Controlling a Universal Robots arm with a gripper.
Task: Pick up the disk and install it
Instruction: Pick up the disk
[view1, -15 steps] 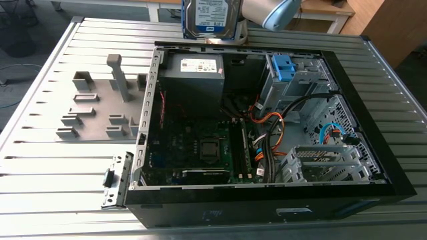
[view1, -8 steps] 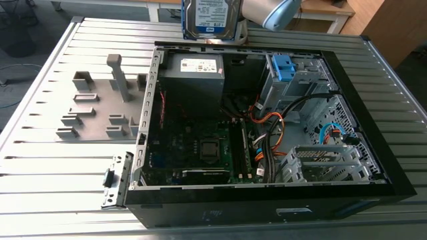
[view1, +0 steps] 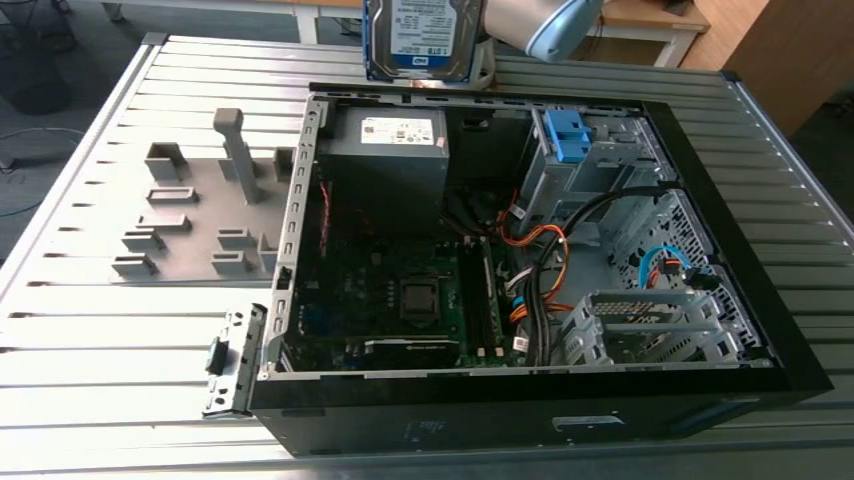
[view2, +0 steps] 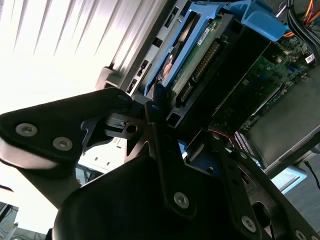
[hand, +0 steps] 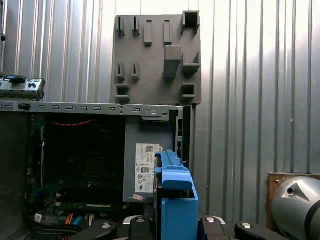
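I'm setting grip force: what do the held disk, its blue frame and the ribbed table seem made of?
The disk: apparently metal, with a grey sheen around a paper-like white-and-blue label. Its blue frame: likely moulded plastic, with uniform colour and a soft gloss. The table: probably aluminium or steel, given its bright ribbed reflections.

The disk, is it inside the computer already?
No, the disk is held upright in the air above the rim of the open computer case.

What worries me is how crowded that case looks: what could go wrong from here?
The gripper holds the disk upright by its blue caddy near the case rim; lowered off line, it could catch that rim. Loose orange and black cables lie beside the drive bays and might snag or get pinched.
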